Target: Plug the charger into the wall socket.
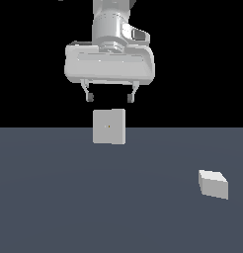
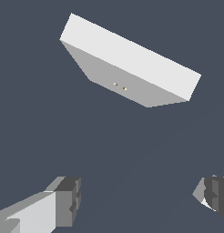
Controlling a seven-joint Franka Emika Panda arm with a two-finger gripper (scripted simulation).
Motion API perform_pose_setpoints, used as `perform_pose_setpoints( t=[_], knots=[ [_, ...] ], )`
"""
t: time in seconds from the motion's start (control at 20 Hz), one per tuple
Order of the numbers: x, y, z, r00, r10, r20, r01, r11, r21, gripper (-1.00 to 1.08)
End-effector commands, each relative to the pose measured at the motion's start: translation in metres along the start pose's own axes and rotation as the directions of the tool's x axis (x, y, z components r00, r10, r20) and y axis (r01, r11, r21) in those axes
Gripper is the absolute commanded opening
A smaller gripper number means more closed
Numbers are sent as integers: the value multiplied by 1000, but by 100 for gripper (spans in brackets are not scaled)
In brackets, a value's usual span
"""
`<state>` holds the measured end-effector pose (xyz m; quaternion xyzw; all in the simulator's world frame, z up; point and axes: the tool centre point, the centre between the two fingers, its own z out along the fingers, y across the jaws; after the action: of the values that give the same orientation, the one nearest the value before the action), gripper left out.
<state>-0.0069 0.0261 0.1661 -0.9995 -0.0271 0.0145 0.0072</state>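
The charger (image 1: 213, 183) is a small off-white block lying on the dark grey floor at the exterior view's right, far from the arm. The wall socket (image 1: 109, 126) is an upright light-grey square plate with a tiny yellowish dot at its centre, standing in the middle of the scene. It also shows in the wrist view (image 2: 132, 68), with two small dots on its face. My gripper (image 1: 110, 98) hangs open and empty just above the socket. Its fingertips (image 2: 68, 200) are wide apart with nothing between them. The charger is out of the wrist view.
The dark grey floor (image 1: 69, 197) spreads flat around both things. The background above it is black.
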Motion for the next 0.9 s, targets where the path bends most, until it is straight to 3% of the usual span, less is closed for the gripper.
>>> perform_pose_setpoints(
  t=[0.0, 0.4, 0.85],
  knots=[
    [0, 0, 0, 1000, 0, 0, 0, 1000, 0, 100],
    [-6, 16, 8, 999, 43, -12, -43, 999, -3, 100],
    [-31, 68, 38, 980, 191, -55, -192, 981, -9, 100]
  ],
)
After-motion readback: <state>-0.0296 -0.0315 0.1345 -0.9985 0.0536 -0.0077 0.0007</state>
